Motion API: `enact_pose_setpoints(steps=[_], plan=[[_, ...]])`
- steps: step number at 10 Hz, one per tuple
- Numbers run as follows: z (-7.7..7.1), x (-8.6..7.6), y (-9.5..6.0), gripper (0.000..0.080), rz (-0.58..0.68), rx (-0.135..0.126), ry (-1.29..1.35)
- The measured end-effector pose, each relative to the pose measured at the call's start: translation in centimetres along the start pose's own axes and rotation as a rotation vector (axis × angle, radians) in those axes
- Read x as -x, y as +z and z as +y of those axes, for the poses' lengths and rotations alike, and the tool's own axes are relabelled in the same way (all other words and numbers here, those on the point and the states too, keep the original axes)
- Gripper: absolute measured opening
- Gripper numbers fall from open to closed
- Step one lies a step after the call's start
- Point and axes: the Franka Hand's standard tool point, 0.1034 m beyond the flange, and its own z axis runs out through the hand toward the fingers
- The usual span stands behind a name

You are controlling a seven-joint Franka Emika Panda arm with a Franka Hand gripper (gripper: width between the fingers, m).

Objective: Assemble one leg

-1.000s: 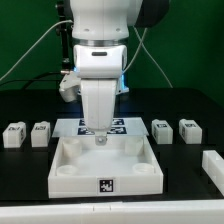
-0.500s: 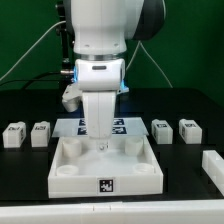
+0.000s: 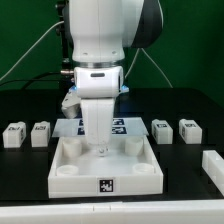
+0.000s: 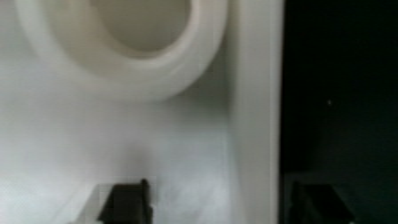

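My gripper [image 3: 100, 147] hangs low over the rear of the white tray part [image 3: 70, 178], fingers [image 4: 125, 202] spread wide, pinching nothing. The tray's back wall [image 4: 258, 110] runs between them, just beside one fingertip; whether they touch I cannot tell. The leg is not in my grasp. Small tagged white blocks [image 3: 40, 132] sit well off to both sides of me, and I cannot tell whether those are legs.

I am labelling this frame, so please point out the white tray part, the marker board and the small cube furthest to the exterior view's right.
white tray part [image 3: 70, 181]: exterior view, its front wall.
marker board [image 3: 130, 127]: exterior view, its part on that view's right.
small cube [image 3: 189, 131]: exterior view, its middle.
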Motion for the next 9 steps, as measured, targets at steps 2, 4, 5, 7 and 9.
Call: enact_pose_setpoints(steps=[2,4,5,7,9], plan=[[-0.02,0.01,0.02,0.0077,0.000,-0.001,0.000],[0.14,0.02,-0.08,0.0055,0.000,0.007,0.001],[0.14,0.02,-0.08,0.0055,0.000,0.007,0.001],[0.14,0.02,-0.08,0.0055,0.000,0.007,0.001],[0.15,0.02,-0.08,0.0055,0.000,0.007,0.001]])
